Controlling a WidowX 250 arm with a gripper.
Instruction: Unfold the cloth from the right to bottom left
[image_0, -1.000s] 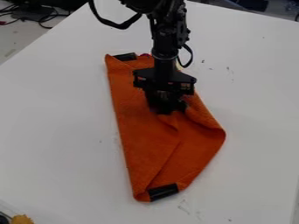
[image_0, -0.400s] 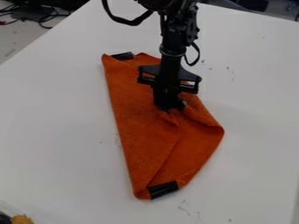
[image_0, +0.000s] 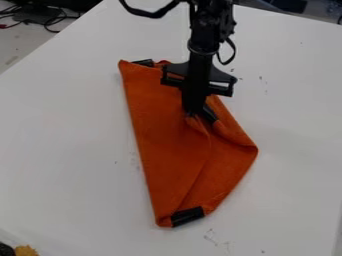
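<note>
The white table extends across most of the frame. The orange cloth lies on it at the centre, its long axis running from the upper left of centre to a narrow lower end below centre. Its left edge is nearly straight; its right side bulges to a rounded corner right of centre, and a crease runs from the middle of the cloth toward the lower end. The black arm enters at the top edge, right of centre. The black gripper hangs down over the upper half of the cloth, its lower end at a raised ridge of fabric; whether it is open, closed or gripping the cloth cannot be determined. Dark equipment occupies the upper left corner, with cables just below it. The lower black patch is at the lower end of the cloth; the upper black patch is at its top edge, left of the gripper. A yellow object is located in the lower left corner. Small dark marks are present on the table below the cloth.
</note>
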